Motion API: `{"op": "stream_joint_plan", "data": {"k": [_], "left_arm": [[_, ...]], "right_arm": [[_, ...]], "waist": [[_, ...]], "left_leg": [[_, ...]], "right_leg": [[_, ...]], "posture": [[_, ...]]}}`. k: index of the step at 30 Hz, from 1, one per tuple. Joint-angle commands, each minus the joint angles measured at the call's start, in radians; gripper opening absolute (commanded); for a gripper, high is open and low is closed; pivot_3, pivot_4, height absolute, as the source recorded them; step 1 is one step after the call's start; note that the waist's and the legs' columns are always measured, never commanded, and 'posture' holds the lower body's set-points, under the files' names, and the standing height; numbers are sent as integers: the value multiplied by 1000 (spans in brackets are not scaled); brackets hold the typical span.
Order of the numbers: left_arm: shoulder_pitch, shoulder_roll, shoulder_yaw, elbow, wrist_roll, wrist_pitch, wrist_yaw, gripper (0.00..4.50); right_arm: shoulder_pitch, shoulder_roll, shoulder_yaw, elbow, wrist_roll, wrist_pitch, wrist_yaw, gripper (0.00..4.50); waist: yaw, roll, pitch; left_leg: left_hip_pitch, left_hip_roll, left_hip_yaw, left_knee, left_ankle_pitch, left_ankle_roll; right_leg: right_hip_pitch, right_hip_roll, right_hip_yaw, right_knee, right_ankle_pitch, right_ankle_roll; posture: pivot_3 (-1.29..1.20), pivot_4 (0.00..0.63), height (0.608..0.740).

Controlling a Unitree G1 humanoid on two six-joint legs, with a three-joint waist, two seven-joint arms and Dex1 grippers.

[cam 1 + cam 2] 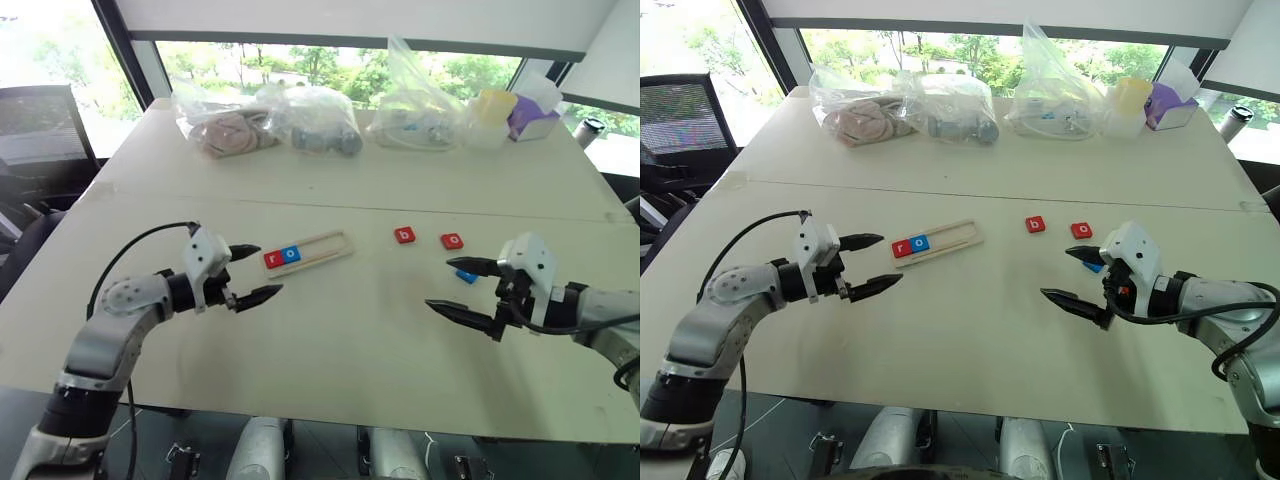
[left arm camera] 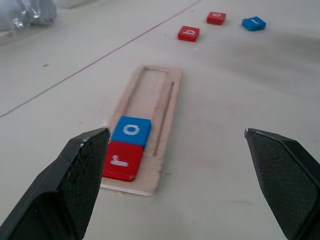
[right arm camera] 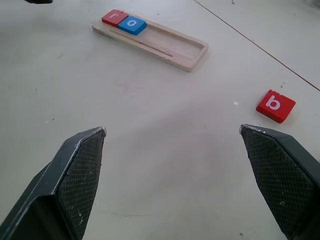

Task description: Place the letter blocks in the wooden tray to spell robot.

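Letter blocks and tray on the pale table, both grippers empty.

The long pale wooden tray lies mid-table, holding a red "r" tile and a blue "o" tile at its left end. Toward the right edge lie a red "b" tile, a red "o" tile and a blue tile. Left gripper and right gripper hover with fingers spread apart.

White "r" read on red block, white "o" on blue block, both in wooden tray. "b" on red block; "o" on red block. Letter on loose blue block unreadable.
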Motion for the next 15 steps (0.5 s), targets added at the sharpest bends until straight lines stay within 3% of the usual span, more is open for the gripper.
{"op": "stream_joint_plan", "data": {"k": [1, 15], "left_arm": [[-76, 14, 1, 109, 41, -89, -45, 4500], [-331, -40, -86, 633, 164, -314, -267, 4500]], "right_arm": [[-14, 7, -8, -15, 1, -17, -6, 4429], [61, 48, -23, -96, 9, -6, -71, 4429]], "waist": [[0, 0, 0], [0, -1, 0]], "left_leg": [[0, 0, 0, 0, 0, 0], [0, 0, 3, 0, 0, 0]], "right_leg": [[0, 0, 0, 0, 0, 0], [0, 1, 0, 0, 0, 0]], "posture": [[0, 150, 740], [0, 150, 740]]}}
